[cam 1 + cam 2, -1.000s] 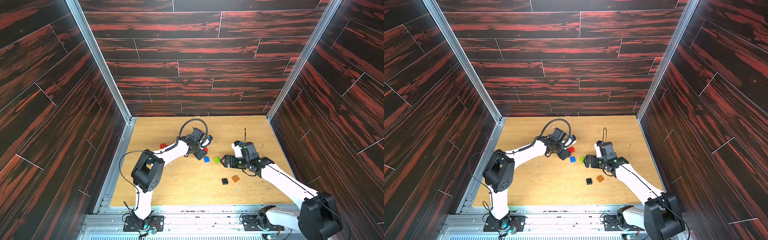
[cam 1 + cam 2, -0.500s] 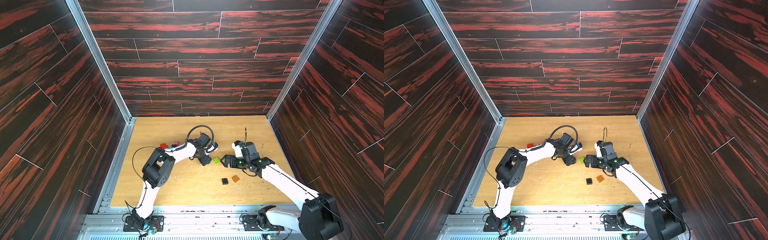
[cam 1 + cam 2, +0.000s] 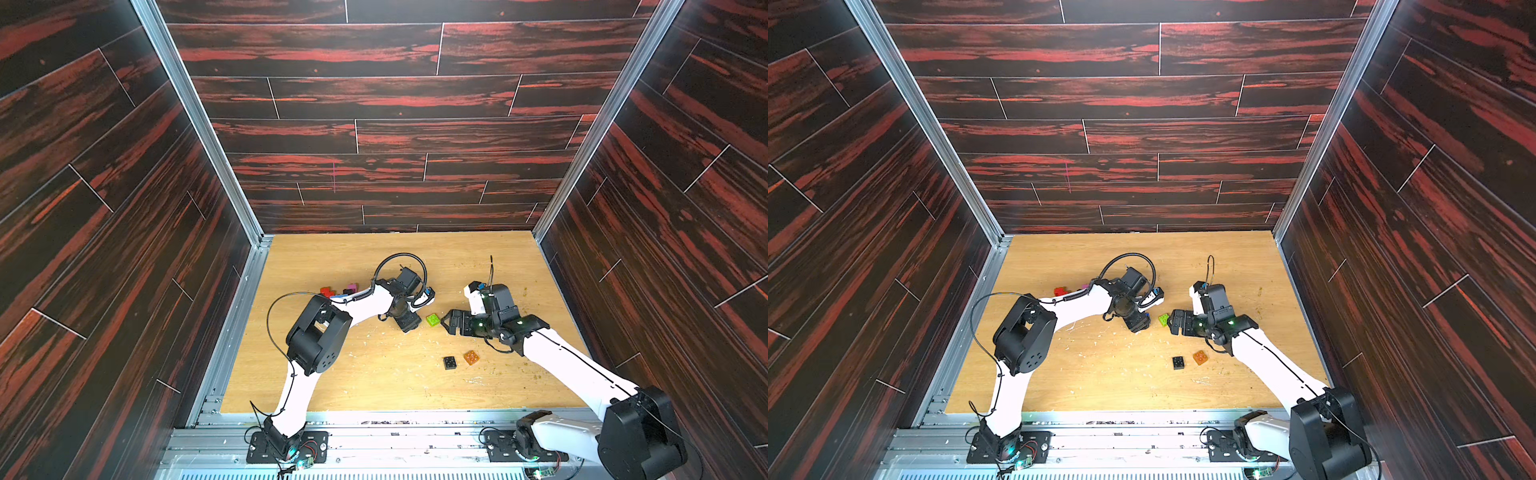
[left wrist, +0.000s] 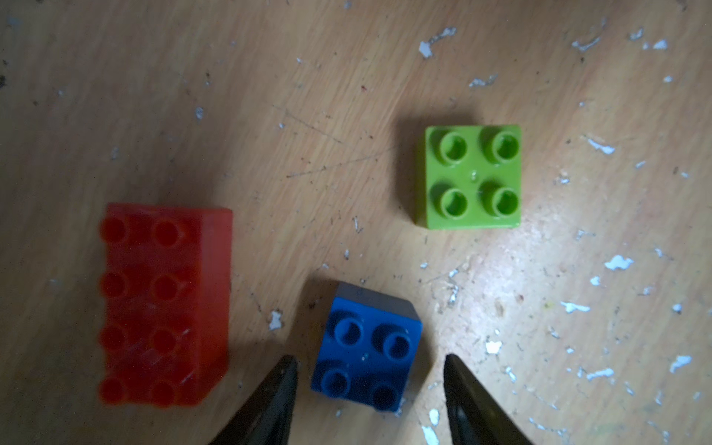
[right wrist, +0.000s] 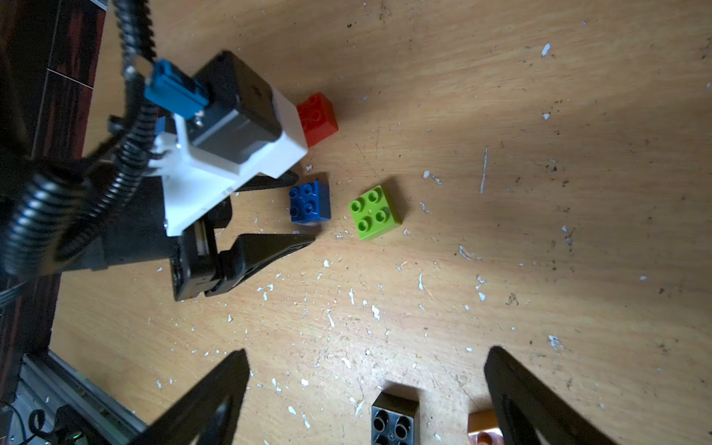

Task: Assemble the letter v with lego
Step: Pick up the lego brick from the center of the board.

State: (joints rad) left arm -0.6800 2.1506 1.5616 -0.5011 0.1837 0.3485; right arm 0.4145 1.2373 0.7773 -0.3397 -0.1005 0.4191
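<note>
Your left gripper [image 4: 368, 357] straddles blue brick [image 5: 310, 202], fingers partly open, gaps both sides, nothing held. Your right gripper [image 5: 368, 350] wide open, empty, near green brick [image 3: 432, 319].

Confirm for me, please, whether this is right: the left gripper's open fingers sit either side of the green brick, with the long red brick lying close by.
Not quite. The brick between the open fingers of the left gripper is the blue brick, not the green brick, which lies apart from it, past the fingertips. The left wrist view shows this. The long red brick does lie close by.
</note>
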